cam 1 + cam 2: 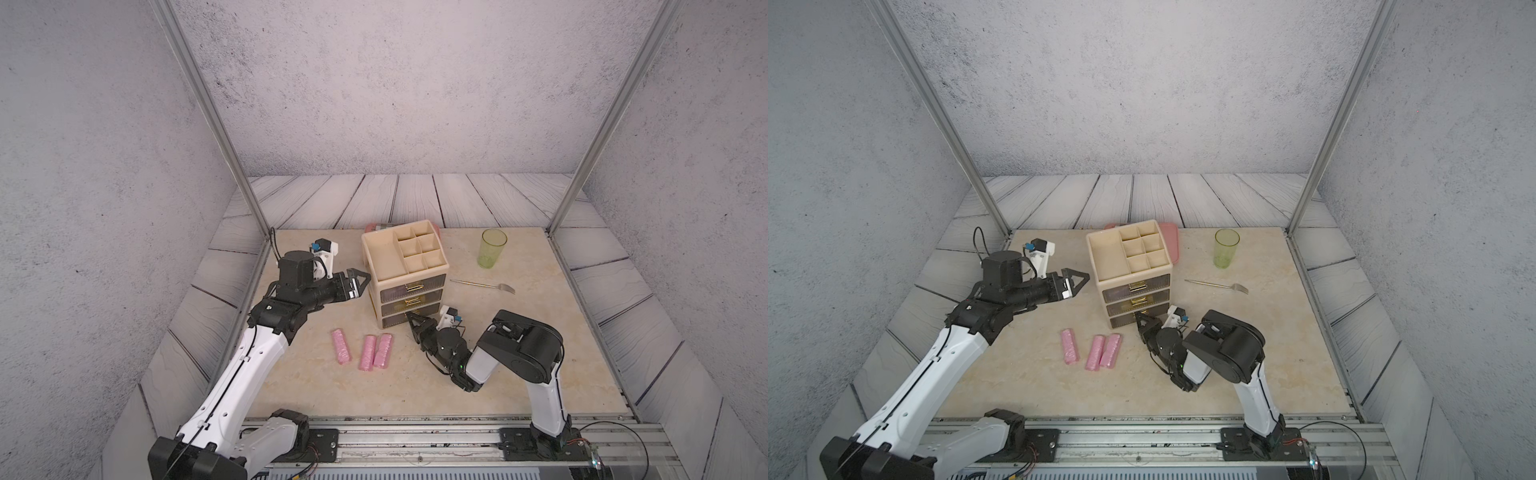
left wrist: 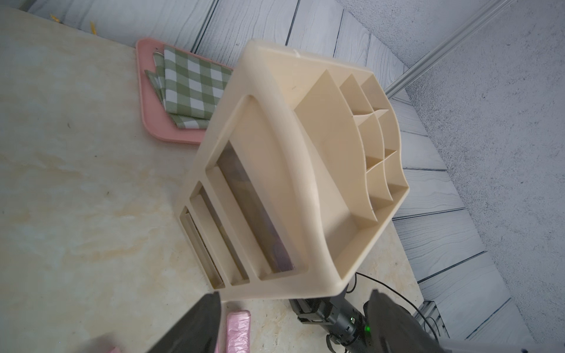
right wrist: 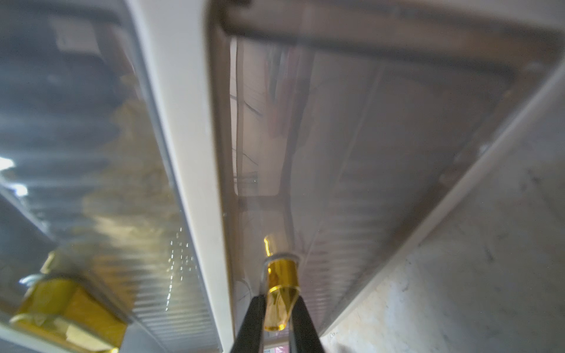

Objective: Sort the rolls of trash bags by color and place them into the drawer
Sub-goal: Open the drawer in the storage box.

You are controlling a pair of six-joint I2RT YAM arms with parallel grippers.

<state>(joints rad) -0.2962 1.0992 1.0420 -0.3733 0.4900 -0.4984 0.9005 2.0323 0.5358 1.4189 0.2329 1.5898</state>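
While both top views show the right gripper only as a dark tip at the front of the bottom drawer of the cream drawer unit, the right wrist view shows the grip itself; its two black fingers are clamped on that drawer's small gold handle; how far the drawer is out, I cannot tell. That same close view shows a blurred yellowish mass behind the ribbed front of the drawer above, which the top views do not make out.

The left gripper hangs above the table just beside the unit's side wall; in the left wrist view its fingers stand well apart with nothing between them. That view also shows a pink tray with a green checked cloth behind the unit; in the top views the unit hides all but the tray's edge.

Three pink rolls lie on the table in front of the unit, between the two arms; the two nearer the right arm touch, and the third lies apart. Off to the right arm's side a green cup stands upright, and a fork lies flat in front of it.
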